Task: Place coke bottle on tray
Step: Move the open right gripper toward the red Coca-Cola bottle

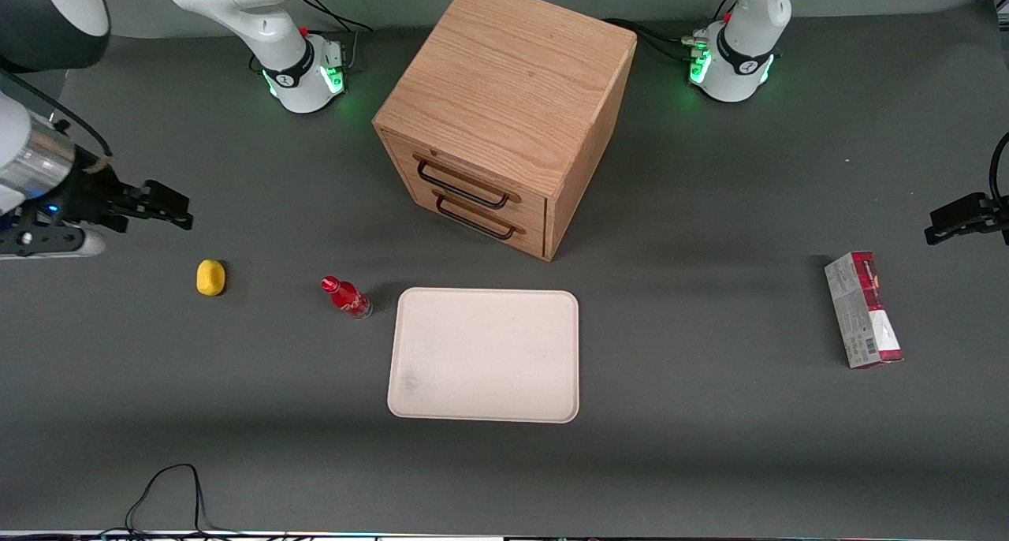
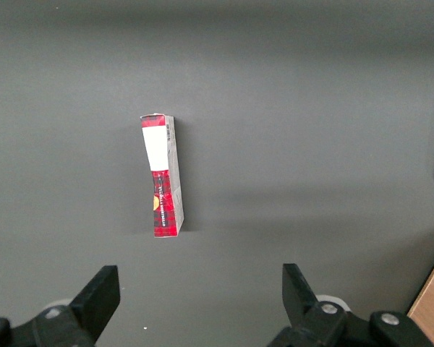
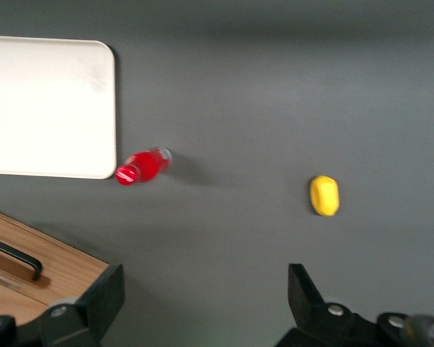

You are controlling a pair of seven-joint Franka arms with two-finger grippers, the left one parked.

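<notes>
Coke bottle [image 1: 345, 296]: you'll find it standing on the table, just beside the tray [image 1: 484, 355].
Gripper [image 1: 175, 208]: yours hangs above the table near the yellow object [image 1: 210, 277], fingers spread, holding nothing.

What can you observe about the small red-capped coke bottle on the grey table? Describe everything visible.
The small coke bottle has a red cap, red label and clear base. It stands upright on the grey table, just beside the cream-white rectangular tray, not on it. Nothing grips it: the open gripper hovers toward the working arm's end, well apart.
</notes>
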